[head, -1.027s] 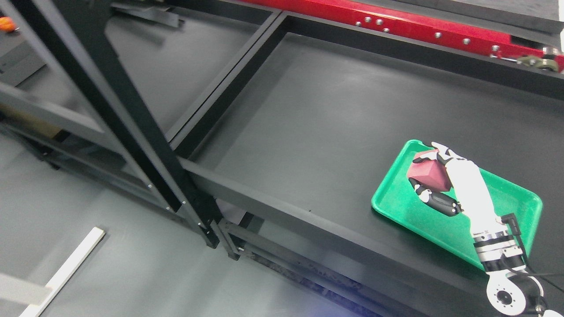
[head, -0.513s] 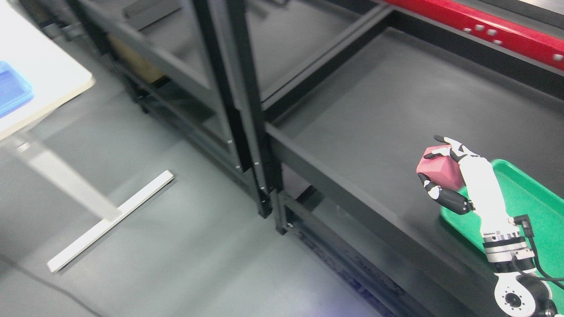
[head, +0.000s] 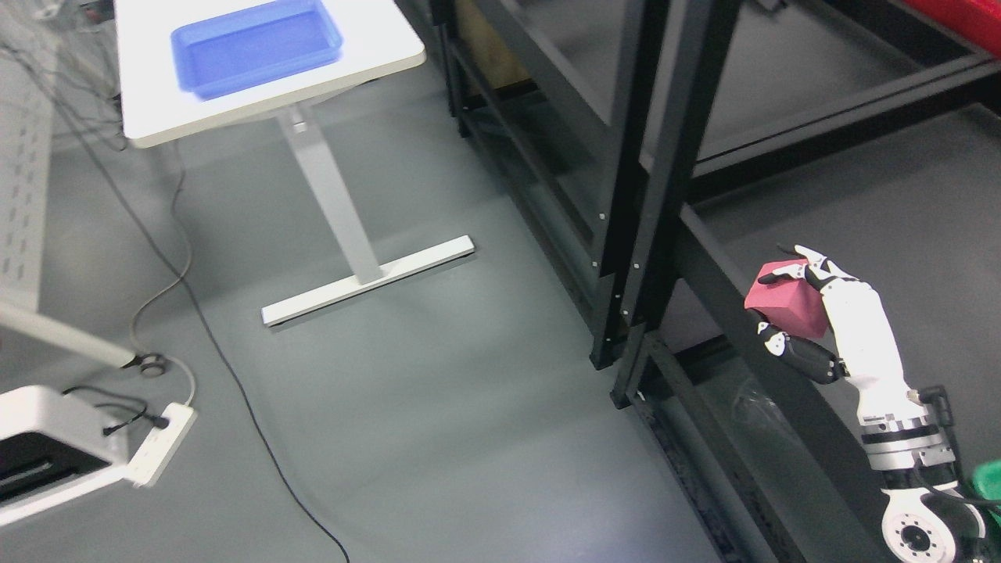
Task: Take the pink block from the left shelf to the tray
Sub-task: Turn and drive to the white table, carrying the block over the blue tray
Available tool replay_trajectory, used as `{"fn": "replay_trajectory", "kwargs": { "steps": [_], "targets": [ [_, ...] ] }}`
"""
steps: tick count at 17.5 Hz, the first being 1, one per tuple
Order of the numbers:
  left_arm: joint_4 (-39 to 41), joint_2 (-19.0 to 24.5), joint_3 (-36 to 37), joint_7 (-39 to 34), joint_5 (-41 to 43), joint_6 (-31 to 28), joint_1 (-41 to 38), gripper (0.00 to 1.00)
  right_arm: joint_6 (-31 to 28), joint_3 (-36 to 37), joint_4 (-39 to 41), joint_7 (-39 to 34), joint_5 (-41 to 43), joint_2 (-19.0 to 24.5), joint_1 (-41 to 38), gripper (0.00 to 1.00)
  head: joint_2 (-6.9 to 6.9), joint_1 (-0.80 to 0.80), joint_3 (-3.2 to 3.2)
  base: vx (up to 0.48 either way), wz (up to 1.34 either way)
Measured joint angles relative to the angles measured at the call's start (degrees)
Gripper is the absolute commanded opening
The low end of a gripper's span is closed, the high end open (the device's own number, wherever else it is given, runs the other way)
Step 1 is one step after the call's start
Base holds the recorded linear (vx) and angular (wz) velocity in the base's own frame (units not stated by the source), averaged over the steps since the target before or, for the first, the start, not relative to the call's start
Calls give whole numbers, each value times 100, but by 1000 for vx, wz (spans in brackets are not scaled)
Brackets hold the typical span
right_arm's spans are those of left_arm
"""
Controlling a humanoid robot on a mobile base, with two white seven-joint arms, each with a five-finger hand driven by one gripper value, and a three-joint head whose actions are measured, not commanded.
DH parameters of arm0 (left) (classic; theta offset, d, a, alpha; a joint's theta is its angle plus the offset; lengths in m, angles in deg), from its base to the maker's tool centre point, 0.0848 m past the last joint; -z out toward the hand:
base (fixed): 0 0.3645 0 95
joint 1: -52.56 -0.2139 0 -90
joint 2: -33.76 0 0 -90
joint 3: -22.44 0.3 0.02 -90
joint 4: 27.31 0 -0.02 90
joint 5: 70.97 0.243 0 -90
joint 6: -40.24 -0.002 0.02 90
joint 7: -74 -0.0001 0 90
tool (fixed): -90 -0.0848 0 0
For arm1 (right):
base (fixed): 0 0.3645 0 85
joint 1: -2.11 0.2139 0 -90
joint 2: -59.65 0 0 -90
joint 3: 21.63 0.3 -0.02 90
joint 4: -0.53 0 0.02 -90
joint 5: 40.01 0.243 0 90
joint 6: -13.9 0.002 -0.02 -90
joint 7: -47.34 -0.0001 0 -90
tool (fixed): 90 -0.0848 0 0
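The pink faceted block (head: 786, 306), clasped in the white right hand (head: 821, 324) at lower right, should be held firmly until the blue plastic tray (head: 258, 45) at upper left is reached.

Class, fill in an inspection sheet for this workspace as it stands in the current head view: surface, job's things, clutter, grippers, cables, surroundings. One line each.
Surface: dark shelf deck, bare where visible; a white table stands at upper left.
Job's things: pink block held in the air over the shelf's front edge; a green tray shows only as a sliver at the right edge; a blue tray sits on the white table.
Clutter: nothing seen on the shelf.
Grippers: right hand closed on the block; left hand not in view.
Cables: black cable runs across the floor; power strip at lower left.
Surroundings: grey floor, black shelf posts.
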Motion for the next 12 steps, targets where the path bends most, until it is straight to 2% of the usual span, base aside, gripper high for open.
{"fn": "replay_trajectory", "kwargs": {
  "steps": [7,12],
  "targets": [
    [0,0,0,0,0,0,0,100,0,20,21,-37,3,20,-29,4,0,0,0,-48,624],
    [0,0,0,0,0,0,0,100,1,22,27,-47,3,30,-34,4,0,0,0,111,537]
  ]
}}
